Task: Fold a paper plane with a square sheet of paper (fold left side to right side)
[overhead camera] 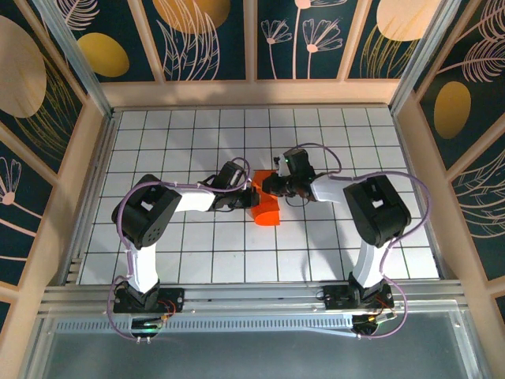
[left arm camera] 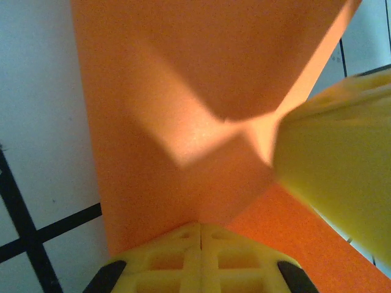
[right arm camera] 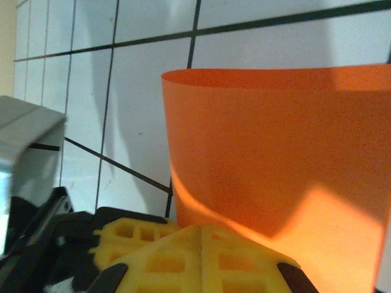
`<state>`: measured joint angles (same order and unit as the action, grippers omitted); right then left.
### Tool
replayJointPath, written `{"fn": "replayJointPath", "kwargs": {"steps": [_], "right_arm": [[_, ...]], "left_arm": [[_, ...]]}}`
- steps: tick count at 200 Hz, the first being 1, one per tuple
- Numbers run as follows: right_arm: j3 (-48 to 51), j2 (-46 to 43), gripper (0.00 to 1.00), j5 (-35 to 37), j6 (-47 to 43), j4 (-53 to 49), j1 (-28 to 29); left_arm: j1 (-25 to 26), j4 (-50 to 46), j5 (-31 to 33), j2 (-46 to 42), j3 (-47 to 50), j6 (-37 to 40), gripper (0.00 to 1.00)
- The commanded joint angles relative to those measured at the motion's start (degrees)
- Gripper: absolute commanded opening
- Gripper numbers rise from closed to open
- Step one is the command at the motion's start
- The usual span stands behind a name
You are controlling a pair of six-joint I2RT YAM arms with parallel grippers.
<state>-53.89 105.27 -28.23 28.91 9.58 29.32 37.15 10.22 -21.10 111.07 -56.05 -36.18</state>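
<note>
Both arms reach inward and meet over the middle of the gridded table, well away from the patterned wall panels. The sheet of paper lies between the two grippers at the table's centre, bright orange, with its near part curled up off the surface rather than flat. The left gripper is at the sheet's left side and the right gripper at its far edge, the two close together. In the left wrist view the left gripper has its yellow jaws pressed tight together with no gap, clenched on the near edge of the sheet of paper, which rises from the tips and shows slanting creases. A yellow finger of the right gripper touches the sheet from the right in that view, over the white table. In the right wrist view the right gripper likewise has its jaws clamped together. The sheet of paper stands up just behind them as a curved wall, its top edge clear of the table. It appears to be grasped there, though the contact point is hidden behind the tips.
</note>
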Motion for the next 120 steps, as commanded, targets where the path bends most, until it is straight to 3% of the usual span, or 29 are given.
{"fn": "replayJointPath", "kwargs": {"steps": [1,79,120], "right_arm": [[-1.7,3.3,0.0,-1.2,0.2,2.1,0.3],[-0.9,7.2,0.0,2.7,-1.4,-3.4,-0.1],[-0.3,7.2,0.0,4.2,-1.6,-5.0,-0.7]], "left_arm": [[-0.1,-3.5,1.3,1.3,0.0,1.3,0.0],[0.3,-4.7,0.1,0.3,0.0,1.9,0.0],[2.0,-5.3,-1.0,-2.7,5.5,1.4,0.0]]}}
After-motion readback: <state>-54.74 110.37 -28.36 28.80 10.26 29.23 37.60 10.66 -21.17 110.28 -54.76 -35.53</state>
